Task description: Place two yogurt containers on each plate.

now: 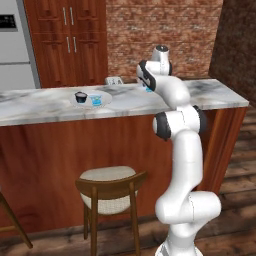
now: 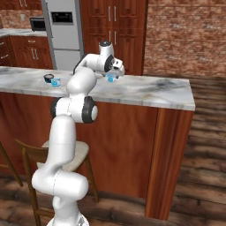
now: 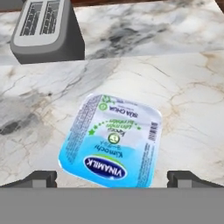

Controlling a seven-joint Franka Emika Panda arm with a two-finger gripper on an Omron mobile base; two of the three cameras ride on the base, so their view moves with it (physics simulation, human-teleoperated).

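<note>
Jaws spread wide and holding nothing, the gripper (image 3: 112, 177) hovers over a yogurt container (image 3: 111, 140) on the counter (image 3: 188, 100), a toaster (image 3: 46, 30) at its 11 o'clock, while the pale plate (image 1: 102, 103) holds two containers (image 1: 96, 101), about half of the job apparently ahead

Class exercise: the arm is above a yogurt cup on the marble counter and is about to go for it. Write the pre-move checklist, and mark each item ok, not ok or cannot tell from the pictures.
1. Gripper open: ok, the fingertips stand wide apart.
2. Yogurt container between the fingertips: ok, it lies centred between them in the hand view.
3. Container upright, lid up: ok, the printed lid faces the camera.
4. Toaster clear of the container: ok, it stands apart, farther back on the counter.
5. Pale plate has room: cannot tell, it already holds a black cup and one blue container.
6. Second plate located: cannot tell.
</note>
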